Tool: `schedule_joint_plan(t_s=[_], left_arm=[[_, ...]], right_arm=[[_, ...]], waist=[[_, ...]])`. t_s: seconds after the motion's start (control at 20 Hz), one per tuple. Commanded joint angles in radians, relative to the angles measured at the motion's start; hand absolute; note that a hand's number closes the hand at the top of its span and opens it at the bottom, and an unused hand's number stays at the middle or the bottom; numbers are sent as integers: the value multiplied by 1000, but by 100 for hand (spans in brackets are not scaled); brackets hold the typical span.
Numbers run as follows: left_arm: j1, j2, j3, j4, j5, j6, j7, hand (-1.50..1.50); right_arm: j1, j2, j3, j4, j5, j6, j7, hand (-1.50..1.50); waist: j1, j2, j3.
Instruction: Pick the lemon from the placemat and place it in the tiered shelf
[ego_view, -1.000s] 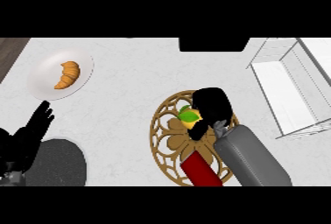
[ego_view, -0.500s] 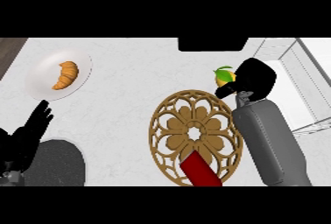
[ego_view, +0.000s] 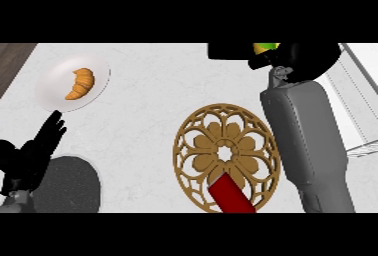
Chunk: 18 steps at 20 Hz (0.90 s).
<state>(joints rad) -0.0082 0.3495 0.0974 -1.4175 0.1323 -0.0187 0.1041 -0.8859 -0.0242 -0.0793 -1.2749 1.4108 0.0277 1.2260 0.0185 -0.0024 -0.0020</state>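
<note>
At the far edge of the counter (ego_view: 162, 100), the robot's right hand (ego_view: 303, 57) is curled round the lemon (ego_view: 264, 48), of which only a yellow-and-green sliver shows at the hand's left side, right against the view's upper limit. The rest of the fruit is hidden behind the black fingers. The grey right forearm (ego_view: 306, 140) runs up the right side of the view from the lower edge to that hand.

The lemon is well clear of the placemat (ego_view: 199, 150), a round tan mat with a cut-out flower pattern that lies on the counter just left of the forearm. A dark red object (ego_view: 230, 196) lies across the mat's near edge; what it is cannot be told.

To the right of the forearm, the pale slanted surfaces of the tiered shelf (ego_view: 354, 95) show at the view's right edge. The hand and lemon sit near its upper left part; whether the fruit is over the shelf cannot be told.

The left hand (ego_view: 33, 150) rests open at the lower left, fingers up. Beyond it, a white plate (ego_view: 55, 92) holds a croissant (ego_view: 81, 83).
</note>
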Motion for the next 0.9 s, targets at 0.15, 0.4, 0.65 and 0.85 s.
schedule_joint_plan(t_s=[0.15, 0.4, 0.65, 0.85], left_arm=[[-5, 25, 17, -3, 25, -39, 9, 0], [-3, 20, 19, 7, 7, -20, 13, 0], [3, 29, 30, 11, 17, -40, 1, 0], [25, -16, 6, 31, -12, -11, -43, 0]], right_arm=[[-189, 23, -68, -36, 169, -35, 261, 150], [-247, 24, -71, -49, 255, 9, 261, 150], [-379, 24, -115, -12, 402, 110, 261, 150], [-452, 7, -198, 39, 495, 259, 229, 150]], waist=[[13, -2, 0], [16, -2, 0], [11, -1, -1], [-8, -2, -2]])
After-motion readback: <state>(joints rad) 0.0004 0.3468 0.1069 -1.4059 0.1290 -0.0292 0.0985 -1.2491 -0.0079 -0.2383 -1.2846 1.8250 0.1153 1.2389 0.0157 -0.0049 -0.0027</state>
